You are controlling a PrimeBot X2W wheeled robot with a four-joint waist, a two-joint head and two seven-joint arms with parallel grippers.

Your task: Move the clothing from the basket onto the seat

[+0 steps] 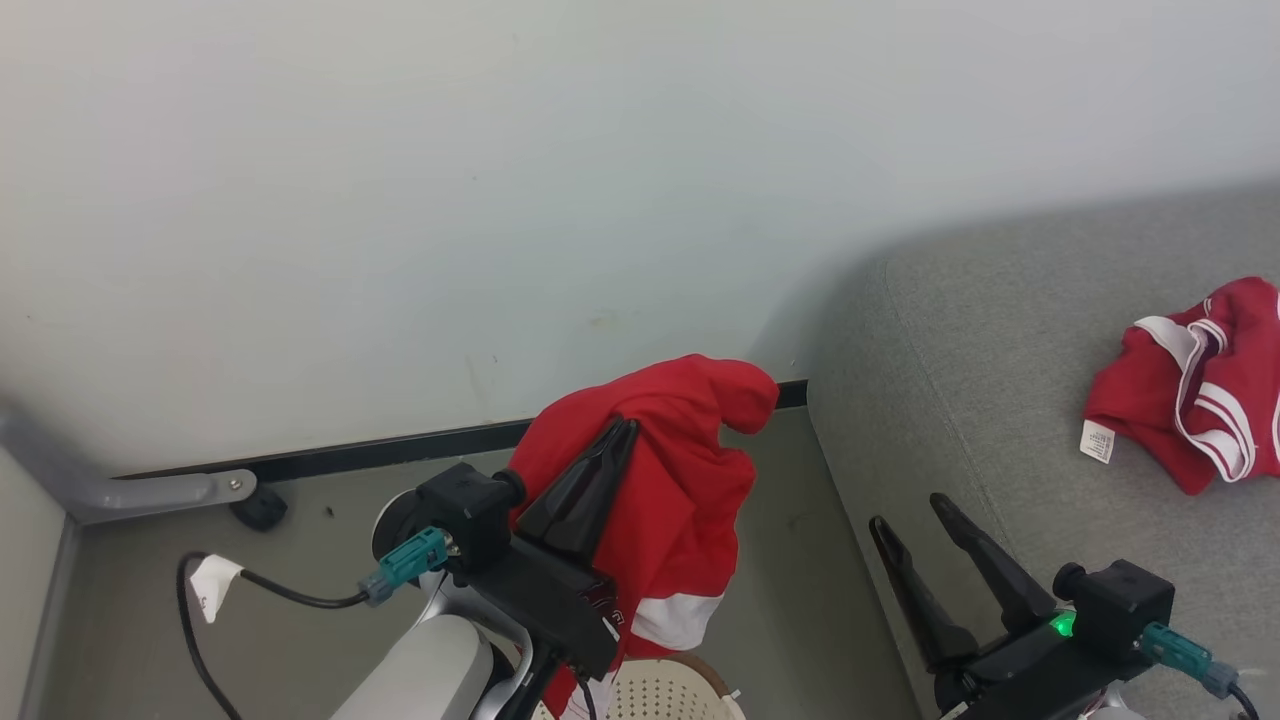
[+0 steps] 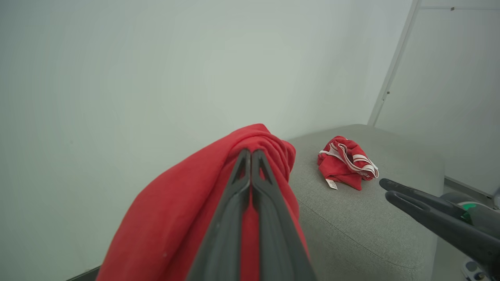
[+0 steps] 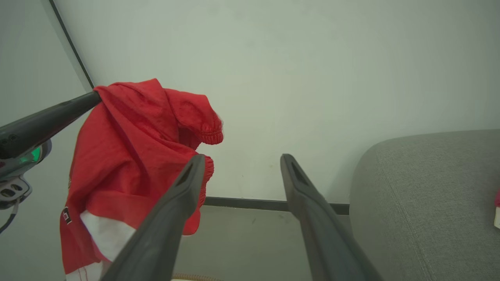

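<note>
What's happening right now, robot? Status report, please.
Left gripper, jaws shut on red garment, hanging over basket. Right gripper open, empty, beside seat. Second garment already on seat. Nothing seen blocking the way.

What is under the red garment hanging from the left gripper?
The cream perforated basket sits below the garment, which the left gripper pinches. Cloth and arm hide the basket's inside.

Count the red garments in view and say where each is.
2. One red garment hangs from the shut left gripper above the basket; a second red garment lies crumpled on the seat. More may be hidden in the basket.
</note>
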